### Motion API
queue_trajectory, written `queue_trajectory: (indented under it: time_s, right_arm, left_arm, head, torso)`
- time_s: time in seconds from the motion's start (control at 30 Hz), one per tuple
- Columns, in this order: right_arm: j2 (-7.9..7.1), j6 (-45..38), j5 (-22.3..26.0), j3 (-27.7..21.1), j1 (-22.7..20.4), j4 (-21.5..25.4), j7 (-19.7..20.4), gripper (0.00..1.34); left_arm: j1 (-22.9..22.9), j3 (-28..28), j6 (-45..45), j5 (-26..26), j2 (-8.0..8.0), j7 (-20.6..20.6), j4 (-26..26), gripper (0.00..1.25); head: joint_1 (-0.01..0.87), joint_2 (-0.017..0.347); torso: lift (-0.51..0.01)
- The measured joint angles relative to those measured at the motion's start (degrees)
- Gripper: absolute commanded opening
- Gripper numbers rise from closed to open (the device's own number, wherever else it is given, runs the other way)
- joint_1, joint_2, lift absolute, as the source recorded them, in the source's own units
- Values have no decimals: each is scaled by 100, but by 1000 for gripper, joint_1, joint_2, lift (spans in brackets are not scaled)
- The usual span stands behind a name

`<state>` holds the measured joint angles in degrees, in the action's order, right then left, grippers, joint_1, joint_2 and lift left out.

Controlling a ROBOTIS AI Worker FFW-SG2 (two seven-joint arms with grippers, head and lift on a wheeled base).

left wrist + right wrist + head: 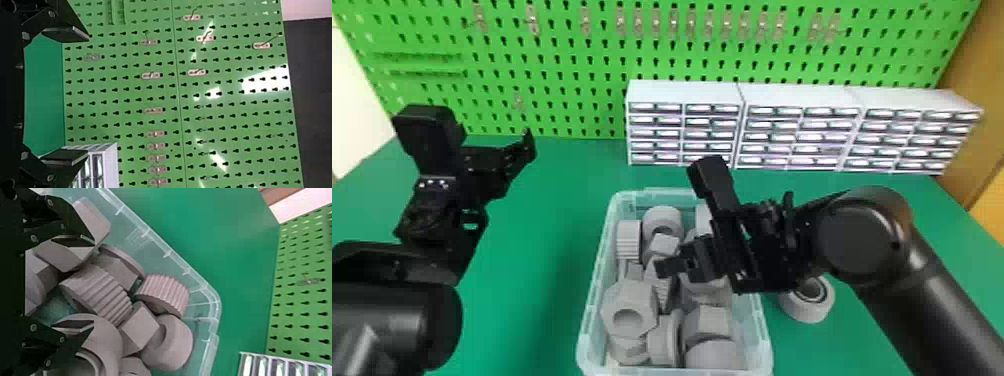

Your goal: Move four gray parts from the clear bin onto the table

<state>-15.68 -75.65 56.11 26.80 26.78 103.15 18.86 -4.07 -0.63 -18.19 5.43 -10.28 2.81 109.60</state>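
Note:
The clear bin (766, 330) holds several gray parts, among them a hexagonal nut (637, 304) and a ribbed part (629, 239). My right gripper (696, 261) is low over the bin's middle. In the right wrist view my right gripper (88, 284) is open, its fingers over a hexagonal part (66, 255) and a round part (107, 338), with a ribbed gear (102, 290) just beyond the gap. One gray ring-shaped part (808, 300) lies on the table right of the bin. My left gripper (502, 182) is parked at left above the table; in the left wrist view the left gripper (80, 96) stands open, holding nothing.
White drawer cabinets (687, 92) stand along the table's back, right of centre, before a green pegboard (557, 60). Green table surface (547, 240) lies between the left arm and the bin. The right forearm extends over the table's right side.

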Motion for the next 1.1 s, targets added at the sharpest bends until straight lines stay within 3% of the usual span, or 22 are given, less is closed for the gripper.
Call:
queue_trajectory:
  time_s: [0.57,1.1]
  right_arm:
    - [-283,-177,753,414,273,-325,74,816]
    - [-398,-153,1200,775,518,-676,74,816]
  left_arm:
    - [-68,58,-6,2,17,0,-39,1012]
    - [-95,103,-4,1,30,0,-69,1012]
  head:
    - [678,34]
    - [678,34]
  torso:
    - [-50]
    - [-50]
